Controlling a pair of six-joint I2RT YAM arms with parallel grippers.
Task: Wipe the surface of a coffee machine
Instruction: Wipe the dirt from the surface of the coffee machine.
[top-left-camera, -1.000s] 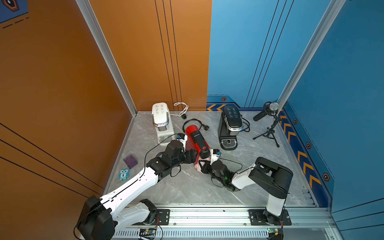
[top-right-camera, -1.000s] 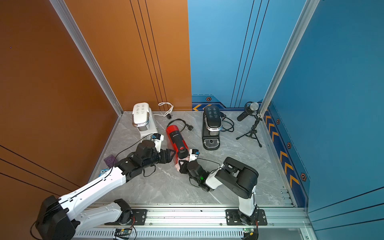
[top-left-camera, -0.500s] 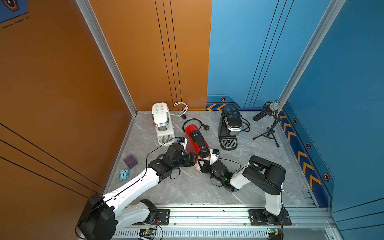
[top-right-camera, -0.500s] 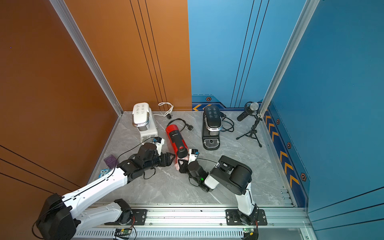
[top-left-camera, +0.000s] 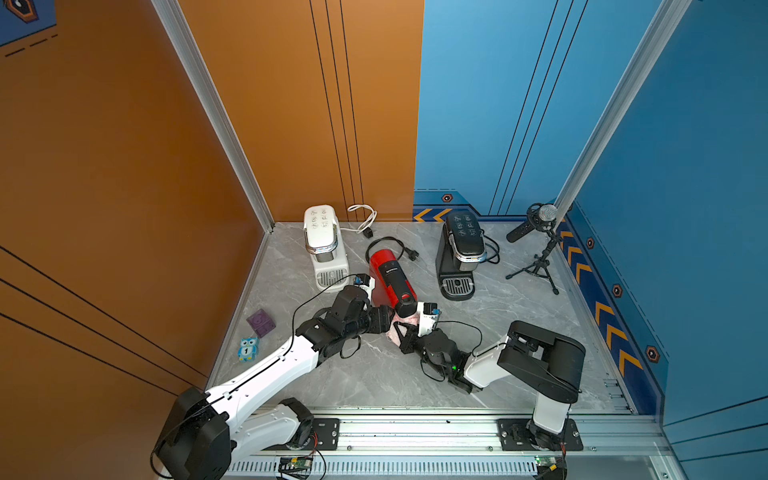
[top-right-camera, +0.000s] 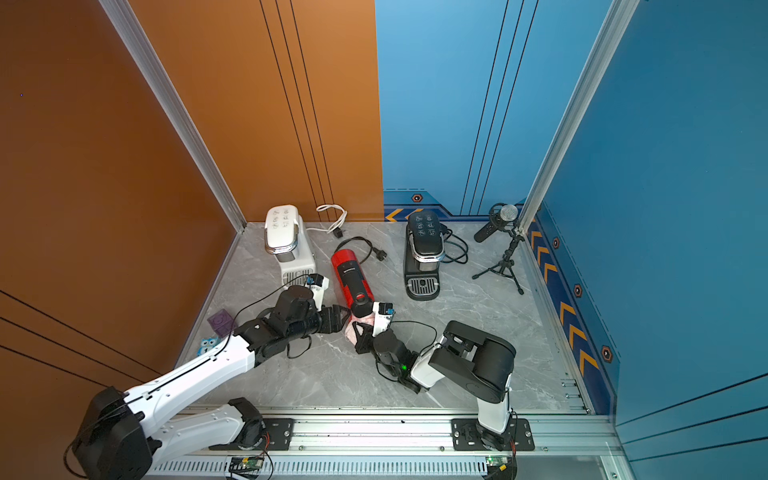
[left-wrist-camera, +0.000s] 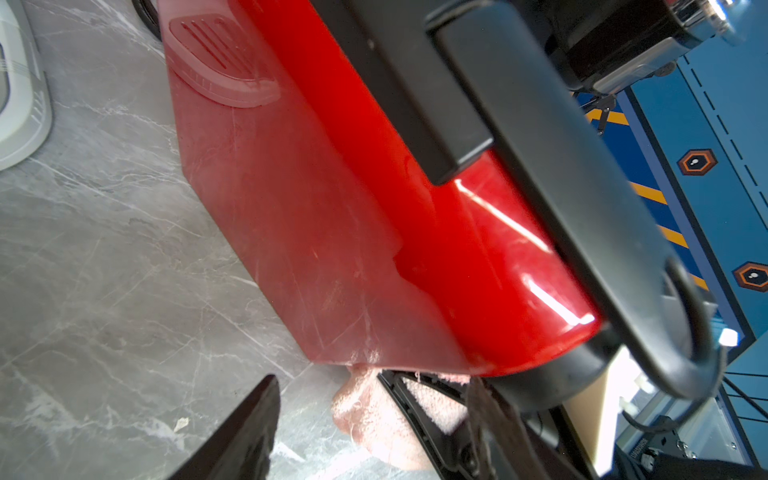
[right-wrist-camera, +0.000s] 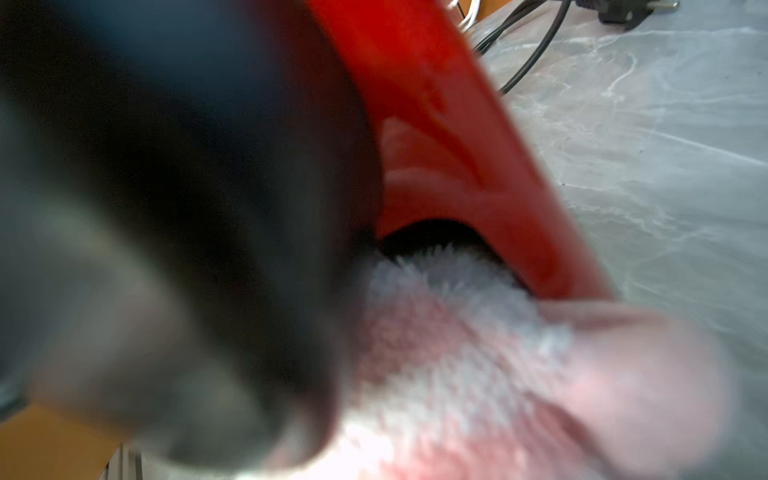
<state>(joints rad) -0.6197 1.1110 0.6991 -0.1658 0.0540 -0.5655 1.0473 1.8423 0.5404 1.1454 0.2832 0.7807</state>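
Cloth (top-left-camera: 410, 321), pink, sat pinched in the right gripper's (top-left-camera: 404, 333) closed jaws against the red machine's (top-left-camera: 388, 272) front, mid-frame; the left gripper (top-left-camera: 384, 320) gaped empty alongside.

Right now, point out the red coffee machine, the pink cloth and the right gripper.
red coffee machine (left-wrist-camera: 311, 228): left wrist view, red side panel.
pink cloth (left-wrist-camera: 365, 415): left wrist view, bunched end.
right gripper (top-left-camera: 400, 332): a top view, between fingertips.

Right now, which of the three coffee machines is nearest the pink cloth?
The red coffee machine, between the white machine and the black machine. The pink cloth is at its front end; the other two stand apart from it.
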